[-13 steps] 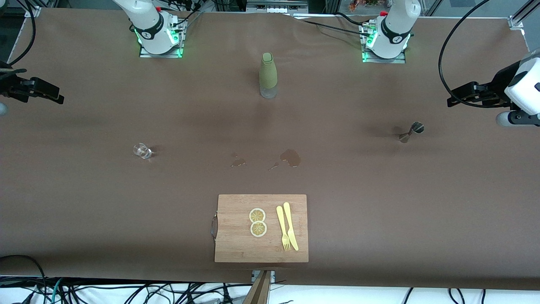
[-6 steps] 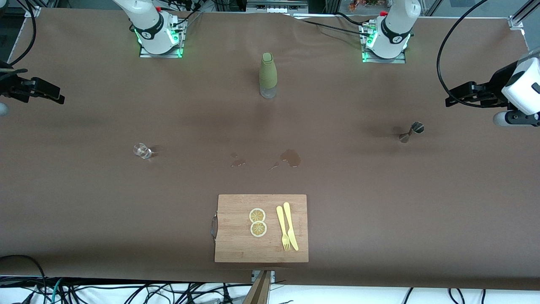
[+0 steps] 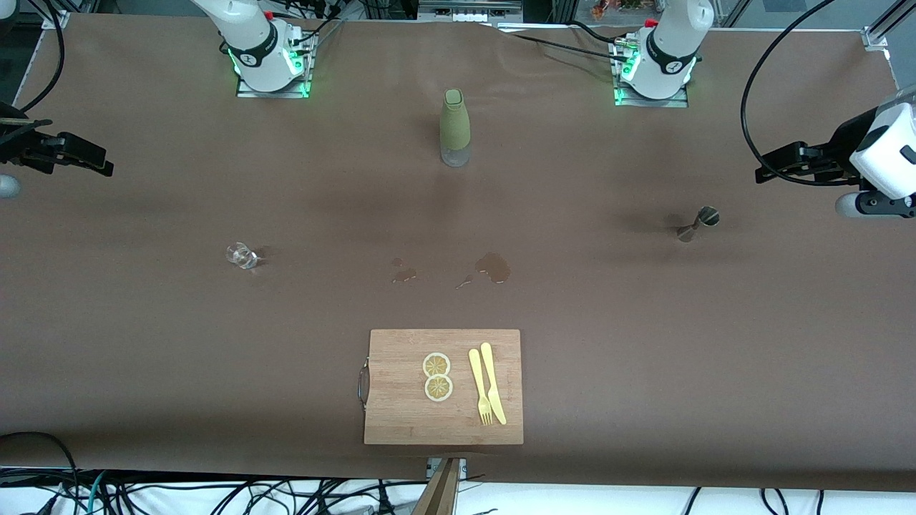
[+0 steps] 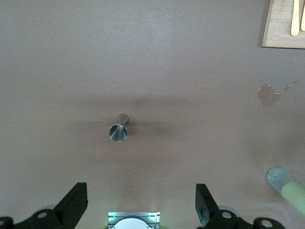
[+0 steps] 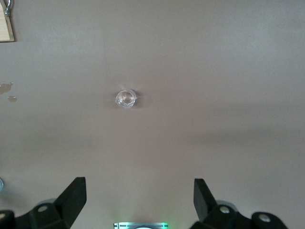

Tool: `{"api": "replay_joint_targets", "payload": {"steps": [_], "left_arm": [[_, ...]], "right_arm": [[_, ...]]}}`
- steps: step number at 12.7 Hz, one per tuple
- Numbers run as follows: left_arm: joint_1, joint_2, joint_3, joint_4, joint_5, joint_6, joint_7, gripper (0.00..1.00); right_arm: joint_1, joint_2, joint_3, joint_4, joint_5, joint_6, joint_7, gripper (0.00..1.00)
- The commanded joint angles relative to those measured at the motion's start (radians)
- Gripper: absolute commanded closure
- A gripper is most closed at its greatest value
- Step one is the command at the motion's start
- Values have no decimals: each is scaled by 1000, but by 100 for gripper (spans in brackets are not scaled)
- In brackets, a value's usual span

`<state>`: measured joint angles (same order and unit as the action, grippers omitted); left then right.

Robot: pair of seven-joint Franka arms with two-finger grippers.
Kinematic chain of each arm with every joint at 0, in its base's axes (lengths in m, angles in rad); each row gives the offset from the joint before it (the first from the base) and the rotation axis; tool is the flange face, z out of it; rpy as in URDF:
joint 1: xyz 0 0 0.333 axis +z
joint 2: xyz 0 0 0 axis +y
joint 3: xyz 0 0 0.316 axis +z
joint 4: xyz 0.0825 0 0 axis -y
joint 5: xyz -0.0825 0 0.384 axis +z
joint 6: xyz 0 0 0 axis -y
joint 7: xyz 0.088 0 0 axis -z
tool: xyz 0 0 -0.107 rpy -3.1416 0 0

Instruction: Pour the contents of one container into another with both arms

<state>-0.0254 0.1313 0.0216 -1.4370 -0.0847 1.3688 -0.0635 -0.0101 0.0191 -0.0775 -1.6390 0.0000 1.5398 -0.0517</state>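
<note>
Tumbler, tiny and of clear glass (image 3: 242, 255), stands toward the right arm's end of the brown surface (image 3: 143, 343); the silver hourglass metal jigger (image 3: 698, 222) stands at about three o'clock from it, well apart. Right claw (image 5: 138, 200) and left claw (image 4: 142, 202) hang high over them, wide open and empty. Both vessels look light and narrow, so an off-centre descent could topple either; dark wet patches (image 3: 492, 266) suggest slippery spots.

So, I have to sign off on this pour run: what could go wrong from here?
The glass tumbler is tiny and clear, so the open right gripper high over it might misjudge its rim or tip it. The jigger, under the open left gripper, stands on a small foot and could topple if nudged. Spilled puddles already lie between them, so a pour there may add more.
</note>
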Motion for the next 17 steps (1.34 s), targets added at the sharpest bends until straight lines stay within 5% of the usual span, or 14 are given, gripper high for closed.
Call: {"api": "replay_joint_targets", "payload": {"steps": [1,4,7,13,15,17], "left_arm": [[15,16,-2,26,17,-4,4,0],[50,16,29,7,13,-4,71,0],[58,25,98,-20,8,-2,319,0],[70,51,352,-166,-306,1,1026,0],[96,51,391,-227,-407,3,1228,0],[122,51,438,-324,-533,9,1435,0]], "right_arm": [[-16,-13,18,-15,-8,-4,-5,0],[-20,-18,10,-53,-6,-10,-145,0],[-28,-8,-62,-59,-2,-9,-359,0],[-59,96,-131,-91,50,72,-888,0],[-109,161,-139,-94,130,101,-1076,0],[-148,267,-177,-93,303,115,-1312,0]]}}
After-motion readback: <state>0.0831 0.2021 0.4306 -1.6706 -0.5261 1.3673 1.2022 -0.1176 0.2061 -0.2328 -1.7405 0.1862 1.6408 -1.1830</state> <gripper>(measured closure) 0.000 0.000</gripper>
